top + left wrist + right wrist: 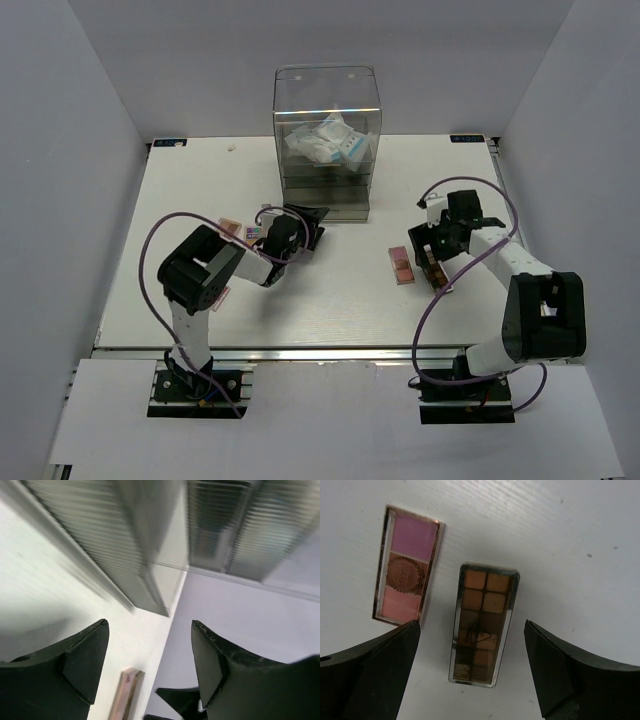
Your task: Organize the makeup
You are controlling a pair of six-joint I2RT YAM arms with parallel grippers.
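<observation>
The right gripper (470,630) hangs spread wide and empty, fingers pointing down, with the brown palette (482,605) lying flat on the table (340,310) between them. Its long sides run roughly parallel to the fingers. The pink palette (407,585) lies just beside it, apart, on the side away from the right edge. Both sit right of the table's middle.

I'd judge the brown palette light and stiff, with a glossy, slippery frame and pressed powder that would crack if dropped. The narrow width across the two long edges, near the middle, looks the best hold. It lies so low that the fingertips would have to reach nearly to the tabletop.

The right arm rises from the near right corner, its wrist bent downward.

The left gripper (150,625) is also parted and holds nothing. It points from a folded elbow at the foot of the clear acrylic drawer box (327,100) by the far edge. A white-blue packet (325,142) lies inside the box, and a multicolour palette (254,232) sits near the left wrist.
</observation>
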